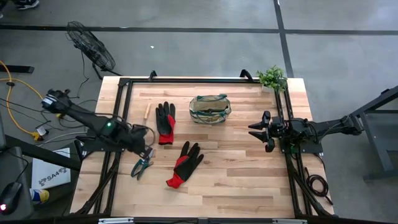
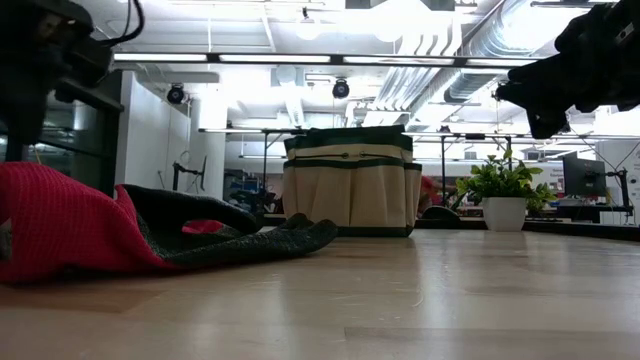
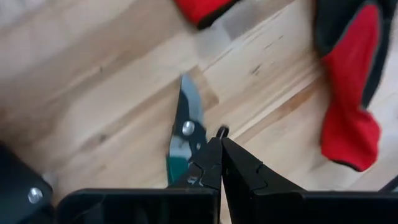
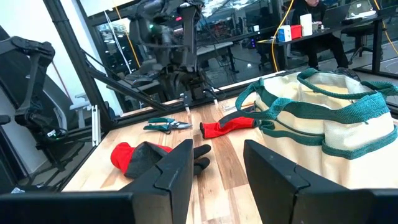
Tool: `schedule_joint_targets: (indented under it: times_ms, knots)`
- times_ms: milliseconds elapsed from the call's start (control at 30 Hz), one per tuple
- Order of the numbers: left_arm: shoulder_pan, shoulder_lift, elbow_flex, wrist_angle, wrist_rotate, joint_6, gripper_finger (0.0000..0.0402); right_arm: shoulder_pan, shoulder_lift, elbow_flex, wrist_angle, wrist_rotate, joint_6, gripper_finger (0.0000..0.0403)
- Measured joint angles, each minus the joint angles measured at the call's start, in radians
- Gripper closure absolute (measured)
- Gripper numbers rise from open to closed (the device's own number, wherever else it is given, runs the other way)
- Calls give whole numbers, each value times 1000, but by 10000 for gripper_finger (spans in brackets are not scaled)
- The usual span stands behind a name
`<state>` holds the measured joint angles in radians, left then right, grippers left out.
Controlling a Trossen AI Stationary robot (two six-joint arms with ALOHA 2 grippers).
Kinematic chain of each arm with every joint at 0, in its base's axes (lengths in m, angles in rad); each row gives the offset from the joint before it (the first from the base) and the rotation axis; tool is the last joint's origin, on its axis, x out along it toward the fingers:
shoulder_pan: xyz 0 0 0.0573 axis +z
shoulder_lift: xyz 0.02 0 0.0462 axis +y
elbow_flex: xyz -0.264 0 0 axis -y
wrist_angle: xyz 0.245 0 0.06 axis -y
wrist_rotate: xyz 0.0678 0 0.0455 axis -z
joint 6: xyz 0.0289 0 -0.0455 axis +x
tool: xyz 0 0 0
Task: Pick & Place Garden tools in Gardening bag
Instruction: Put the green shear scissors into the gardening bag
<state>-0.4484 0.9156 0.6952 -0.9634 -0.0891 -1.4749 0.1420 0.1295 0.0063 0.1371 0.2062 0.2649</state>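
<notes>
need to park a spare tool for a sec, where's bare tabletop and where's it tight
Free: the near strip below the lower glove, and the right side between the gardening bag and the right tool. Crowded: the left-centre, around the pruners, upper glove and left tool.

The tabletop (image 1: 236, 162) is pale blond wood in long plank stripes, framed by black rails, and the gardening bag (image 1: 210, 108) on it is cream-tan with dark green trim and green loop handles. Two gloves, one (image 1: 165, 121) beside the bag and another (image 1: 185, 163) nearer the front edge, are black on the fingers with bright red at the cuff. The pruners (image 1: 142, 166) show teal-green handles and grey steel blades, the potted plant (image 1: 272, 77) is leafy green in a white pot, and both arms are matt black.
</notes>
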Motion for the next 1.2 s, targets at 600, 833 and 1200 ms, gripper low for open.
schedule_joint_targets:
  times_ms: [600,833,1200]
  knots:
    - [-193,166,0,44,99,-264,400,0,0,0,0,0,0,268]
    - [-231,209,0,60,100,-282,400,0,0,0,0,0,0,268]
    - [-269,282,-1,93,98,-310,380,0,0,0,0,0,0,268]
